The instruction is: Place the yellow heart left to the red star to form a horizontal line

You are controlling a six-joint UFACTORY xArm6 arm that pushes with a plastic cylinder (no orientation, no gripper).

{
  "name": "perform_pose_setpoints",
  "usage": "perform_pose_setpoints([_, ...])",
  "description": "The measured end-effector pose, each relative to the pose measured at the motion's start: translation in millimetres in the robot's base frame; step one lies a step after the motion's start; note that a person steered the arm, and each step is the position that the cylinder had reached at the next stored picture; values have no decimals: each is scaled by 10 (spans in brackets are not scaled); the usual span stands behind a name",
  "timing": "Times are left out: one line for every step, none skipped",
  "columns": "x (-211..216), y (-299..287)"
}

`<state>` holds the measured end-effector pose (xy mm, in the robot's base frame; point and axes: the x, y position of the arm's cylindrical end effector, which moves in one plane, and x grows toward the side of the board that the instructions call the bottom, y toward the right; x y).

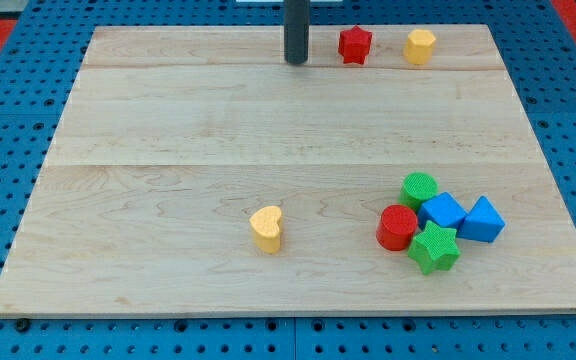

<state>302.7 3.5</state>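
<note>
Eight blocks on the wooden bench [168, 120], in two groups plus one stray. Yellow heart [267, 228] sits alone toward 6 o'clock of the bench, slightly off centre; it lies flat, lobes toward roughly 1 o'clock, point toward 7, so its long axis runs on that diagonal. Exact point of the heart hard to make out at this size.

Red star [355, 44] near the 12 o'clock edge, with a yellow hexagon-like block [420, 46] just beside it at its 3 o'clock, apart. My tip [297, 62] rests at the star's 9 o'clock, near it but not touching. Rod's upper part is cut off by the view's top. No claw on this arm; only the rod, so nothing to report as apart or together.

Cluster toward 4 o'clock of the bench: green cylinder [419, 187], red cylinder [397, 227], green star [434, 248], blue cube [443, 211], blue wedge-like block [482, 220], packed touching or nearly so; the blue cube is partly hidden behind the green star.

Heart well apart from star and from all bench edges. Open wood on all sides of the heart; the whole 9 o'clock half is bare.
</note>
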Motion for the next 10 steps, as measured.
perform_pose_setpoints([811, 416])
perform_pose_setpoints([1686, 728])
perform_pose_setpoints([2348, 512])
perform_pose_setpoints([2799, 132])
perform_pose_setpoints([2486, -279])
perform_pose_setpoints([1932, -321])
perform_pose_setpoints([1884, -554])
perform_pose_setpoints([2183, -495])
perform_pose_setpoints([1762, -747])
perform_pose_setpoints([1479, -883])
